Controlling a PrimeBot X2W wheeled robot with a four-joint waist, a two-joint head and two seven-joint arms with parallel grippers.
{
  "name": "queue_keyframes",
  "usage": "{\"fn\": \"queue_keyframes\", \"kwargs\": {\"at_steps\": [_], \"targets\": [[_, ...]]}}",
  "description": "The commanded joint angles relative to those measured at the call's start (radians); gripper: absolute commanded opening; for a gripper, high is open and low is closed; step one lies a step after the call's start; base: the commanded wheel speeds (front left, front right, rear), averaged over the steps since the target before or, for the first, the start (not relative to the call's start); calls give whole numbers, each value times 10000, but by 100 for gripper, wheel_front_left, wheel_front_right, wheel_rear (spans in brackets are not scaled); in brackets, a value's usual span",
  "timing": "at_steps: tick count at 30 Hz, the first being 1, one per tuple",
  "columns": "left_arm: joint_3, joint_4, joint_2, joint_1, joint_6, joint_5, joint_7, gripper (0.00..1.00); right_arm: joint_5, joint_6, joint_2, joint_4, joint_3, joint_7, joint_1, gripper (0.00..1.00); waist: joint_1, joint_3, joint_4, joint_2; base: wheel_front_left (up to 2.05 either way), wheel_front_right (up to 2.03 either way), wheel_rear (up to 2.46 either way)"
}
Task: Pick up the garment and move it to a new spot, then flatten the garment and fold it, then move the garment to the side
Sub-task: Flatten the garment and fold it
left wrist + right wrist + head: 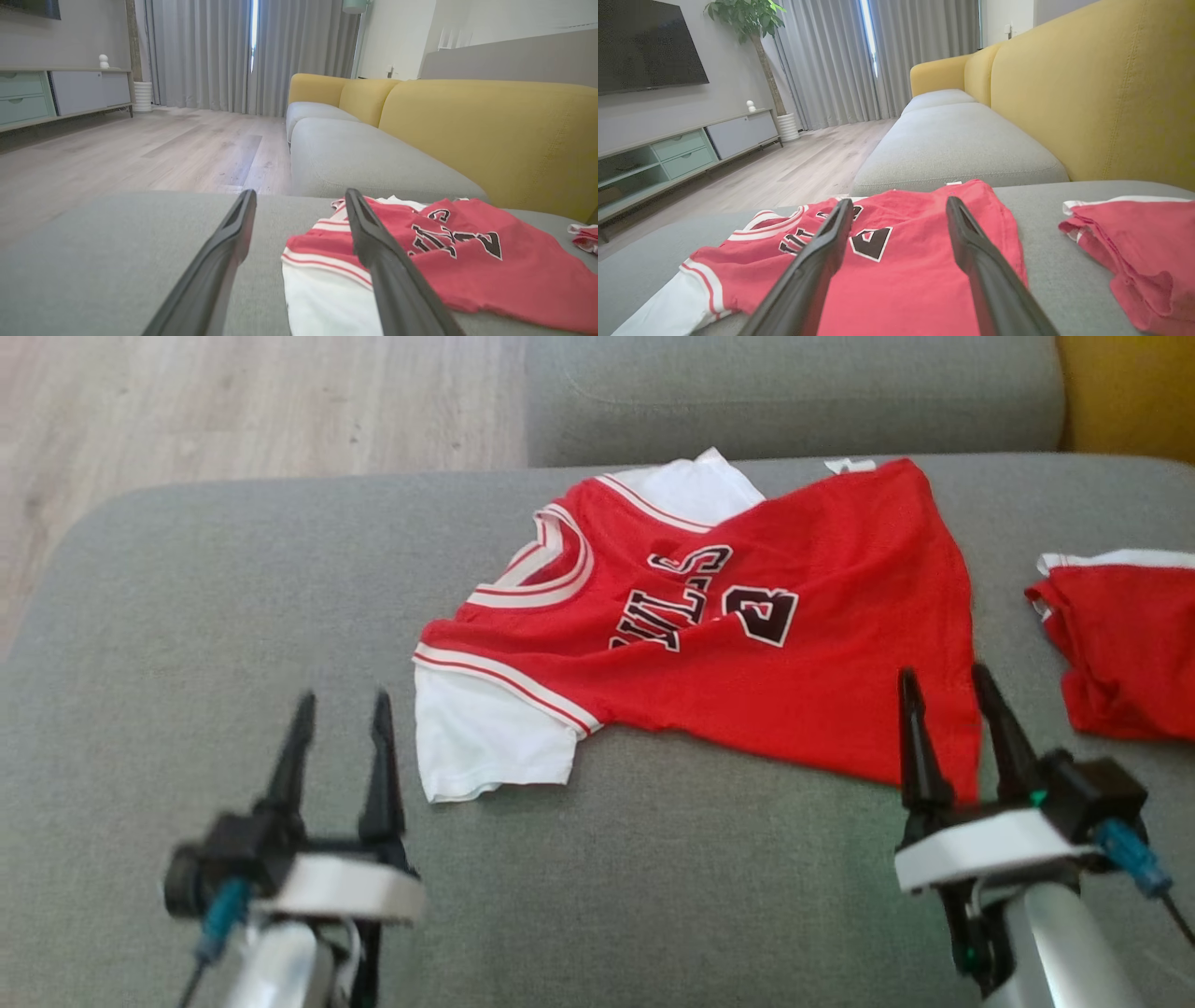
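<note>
Beyond the jersey [901,280], right wrist view catches a television [644,46].

It is a home living room: yellow-backed grey sofa [1087,93], wall-mounted television [644,44] above a low cabinet [691,149], grey curtains [840,60], potted plant [747,18], wood-plank floor [808,168].

The jersey [822,681] is bright red, with plain white sleeves [485,742] and red-and-white striped bands at the collar and armholes. Its lettering [709,597] is black, edged in white. The other garment [1130,644] is the same red with a white border. The cushion [233,597] is flecked grey, the sofa back [1101,93] mustard yellow, the floor [233,401] pale wood grain, the curtains [201,51] grey.
</note>
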Motion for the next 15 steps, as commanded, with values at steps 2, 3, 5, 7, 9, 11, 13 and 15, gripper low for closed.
{"fn": "queue_keyframes", "kwargs": {"at_steps": [2, 3, 5, 7, 9, 11, 13, 15], "targets": [[371, -248, -112, 118, -112, 148, -79, 100, 134, -9, -39, -266, 311, -109, -38, 100, 2, -94, 93, 0, 0, 0, 0], [384, -214, -171, 180, -140, 177, -79, 100, 142, -9, -39, -256, 338, -109, -26, 100, 2, -91, 90, 0, 0, 0, 0], [425, -115, -256, 226, -201, 215, -79, 100, 161, -9, -39, -241, 384, -109, -29, 100, 2, -77, 65, 0, 0, 0, 0], [480, 97, -290, 182, -248, 237, -79, 100, 185, -9, -39, -233, 434, -109, -63, 100, 2, -44, -1, 0, 0, 0, 0], [491, 489, -289, 81, -290, 236, -79, 100, 196, -9, -39, -221, 481, -109, -103, 100, 2, 6, -90, 0, 0, 0, 0], [444, 960, -293, -89, -375, 174, 41, 100, 199, -9, -39, -198, 514, -109, -128, 100, 2, 73, -187, 0, 0, 0, 0], [395, 1419, -307, -300, -430, 104, 274, 100, 204, -9, -39, -177, 525, -109, -143, 100, 2, 154, -286, 0, 0, 0, 0], [340, 1877, -327, -516, -470, 37, 560, 100, 210, -9, -39, -165, 535, -109, -169, 100, 2, 245, -391, 0, 0, 0, 0]]}}
